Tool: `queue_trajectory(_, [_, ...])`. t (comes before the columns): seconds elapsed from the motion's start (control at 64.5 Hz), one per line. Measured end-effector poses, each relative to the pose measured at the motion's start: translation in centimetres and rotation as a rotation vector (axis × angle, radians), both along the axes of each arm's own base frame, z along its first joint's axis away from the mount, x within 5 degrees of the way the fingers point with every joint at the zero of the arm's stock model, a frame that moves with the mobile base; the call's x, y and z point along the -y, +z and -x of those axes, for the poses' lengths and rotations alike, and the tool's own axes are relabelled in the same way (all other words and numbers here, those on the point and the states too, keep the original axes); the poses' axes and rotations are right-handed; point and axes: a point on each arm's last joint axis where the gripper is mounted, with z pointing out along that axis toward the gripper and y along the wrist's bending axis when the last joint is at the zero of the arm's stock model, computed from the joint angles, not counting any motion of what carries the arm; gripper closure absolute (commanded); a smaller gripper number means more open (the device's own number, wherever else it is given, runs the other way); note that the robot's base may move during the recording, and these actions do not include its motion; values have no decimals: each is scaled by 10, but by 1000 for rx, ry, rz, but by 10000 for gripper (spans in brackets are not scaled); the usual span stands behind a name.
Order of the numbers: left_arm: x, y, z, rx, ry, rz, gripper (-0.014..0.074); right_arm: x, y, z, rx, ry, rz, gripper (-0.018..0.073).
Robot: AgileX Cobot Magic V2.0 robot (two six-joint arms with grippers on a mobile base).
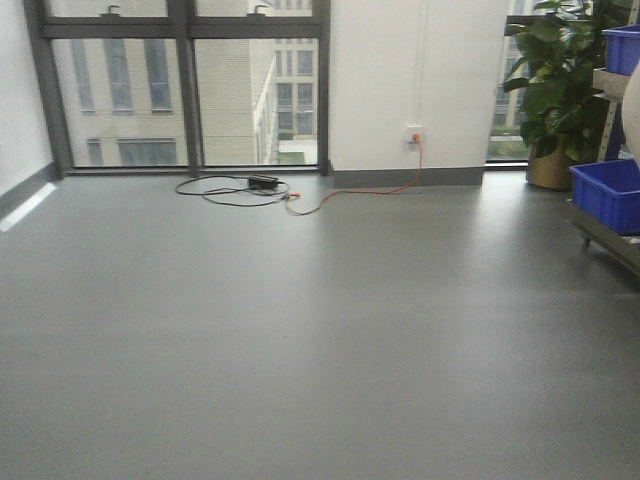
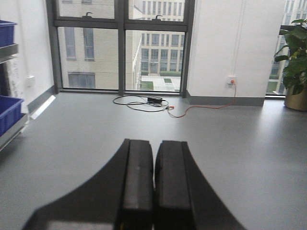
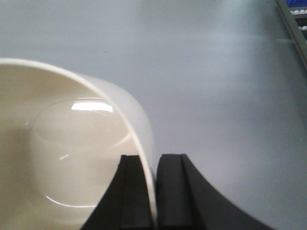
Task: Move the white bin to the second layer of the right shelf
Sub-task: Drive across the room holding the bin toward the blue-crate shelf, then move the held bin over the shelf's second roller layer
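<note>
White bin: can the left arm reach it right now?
Probably not as it stands. The left gripper is shut and faces open floor and windows, with no bin in its view. The white bin is pinched at its rim by the right gripper.

Bare office room: tall windows (image 1: pixel 185 90), potted plant (image 1: pixel 560 90)

Daylight comes in through the windows (image 1: pixel 185 90), leaving a soft sheen on the grey floor (image 1: pixel 300 330). Front view's kinda hazy and washed out, and there's a glare patch inside the white bin (image 3: pixel 67 143).
</note>
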Motion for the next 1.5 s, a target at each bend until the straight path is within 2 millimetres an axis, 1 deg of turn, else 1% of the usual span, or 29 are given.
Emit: queue_trajectory(1.503, [0, 0, 0, 0, 0, 0, 512, 0, -1, 0, -2, 1, -2, 505])
